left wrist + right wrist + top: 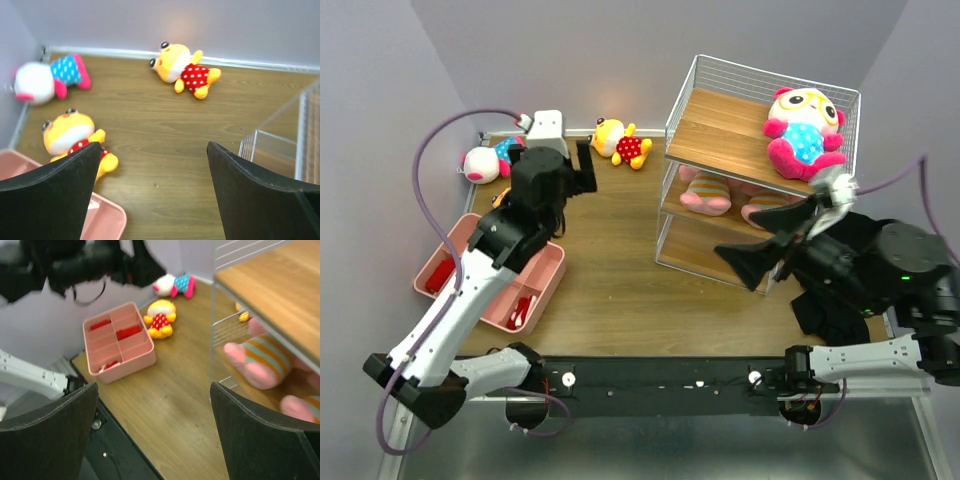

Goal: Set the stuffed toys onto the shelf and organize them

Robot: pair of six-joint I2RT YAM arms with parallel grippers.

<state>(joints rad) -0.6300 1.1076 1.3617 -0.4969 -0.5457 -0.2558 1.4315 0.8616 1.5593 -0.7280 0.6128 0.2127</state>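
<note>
**A:** What is carried by the wooden table (pixel 620 270)?

**B:** The shelf (pixel 715 125) is found toward 2 o'clock. Three stepped boards of light, grained wood are held in a thin white wire frame, with a wire grid along the back and side.

**A:** What has been placed on it?

**B:** On the top board a white-faced toy (pixel 803 130) is seated upright. Plush pink limbs and ears, yellow-ringed eyes and a blue dotted belly can be seen. On the middle board a pink striped pig (pixel 705 192) and a second pig (pixel 770 205) are laid side by side, rounded and soft, banded in orange and teal.

**A:** And off the shelf?

**B:** A pink tray (pixel 550 272) of smooth plastic, divided into compartments with red pieces (pixel 129 332) inside, is set at 8 o'clock. A second white-faced toy (pixel 488 160) is laid on its side in the far corner at 10 o'clock. A yellow toy (pixel 620 143) in a red dotted outfit is laid at 12 o'clock, near the far wall. Another yellow toy (pixel 72 137) is seen just beside the tray's far corner.

**A:** How are the jaws held?

**B:** On the left gripper (pixel 153 150) they are spread wide over the table, with nothing between them. On the right gripper (pixel 153 387), before the shelf at 4 o'clock, they are likewise spread apart and nothing is gripped.
</note>
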